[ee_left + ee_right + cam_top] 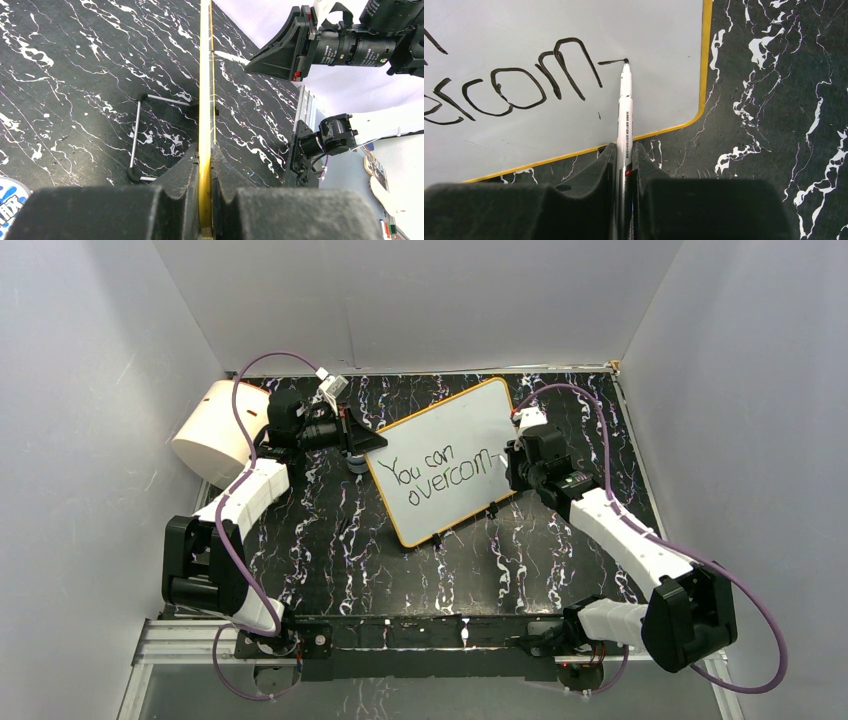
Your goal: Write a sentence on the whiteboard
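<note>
The whiteboard [470,415], white with a yellow rim, stands tilted on the black marbled table. The sentence [440,475] reads "You can" over "overcom" in black. My left gripper [365,447] is shut on the board's left edge. In the left wrist view the rim [205,90] runs edge-on between the left gripper [205,170] pads. My right gripper [624,155] is shut on a white marker [625,110]. The marker's tip touches the whiteboard [574,25] at the end of a short stroke just right of the lettering [524,85].
A big cream cylinder [215,430] lies at the back left, behind the left arm. The board's wire foot [136,135] rests on the table behind it. White walls close in the table on three sides. A blue-and-white round thing [10,202] shows at the left wrist view's corner.
</note>
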{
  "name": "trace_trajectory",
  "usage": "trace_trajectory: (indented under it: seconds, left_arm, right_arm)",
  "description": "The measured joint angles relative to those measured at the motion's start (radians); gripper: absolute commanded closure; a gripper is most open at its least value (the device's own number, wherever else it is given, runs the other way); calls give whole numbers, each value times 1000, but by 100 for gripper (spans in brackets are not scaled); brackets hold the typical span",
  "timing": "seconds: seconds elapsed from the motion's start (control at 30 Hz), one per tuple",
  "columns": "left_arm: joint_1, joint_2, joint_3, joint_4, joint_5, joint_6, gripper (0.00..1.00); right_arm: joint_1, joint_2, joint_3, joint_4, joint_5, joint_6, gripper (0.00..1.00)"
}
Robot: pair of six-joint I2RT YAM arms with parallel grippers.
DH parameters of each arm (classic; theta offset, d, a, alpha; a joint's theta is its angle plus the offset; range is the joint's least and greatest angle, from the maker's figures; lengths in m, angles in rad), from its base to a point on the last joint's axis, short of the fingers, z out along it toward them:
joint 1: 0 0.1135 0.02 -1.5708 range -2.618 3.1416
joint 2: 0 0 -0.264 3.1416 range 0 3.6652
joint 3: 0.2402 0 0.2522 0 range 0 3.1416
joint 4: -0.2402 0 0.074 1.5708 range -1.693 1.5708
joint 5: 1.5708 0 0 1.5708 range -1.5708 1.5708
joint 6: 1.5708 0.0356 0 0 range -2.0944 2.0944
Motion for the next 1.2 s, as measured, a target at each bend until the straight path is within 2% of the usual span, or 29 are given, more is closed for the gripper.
trace_trajectory:
  seconds: [0.47, 1.2]
  left_arm:
    - [0, 0, 2, -4, -2, 0, 100]
    - [0, 1, 3, -5, -2, 0, 100]
  right_arm:
    - [-6, 24, 40, 23, 4, -7, 100]
    - [-10, 18, 39, -8, -100, -17, 100]
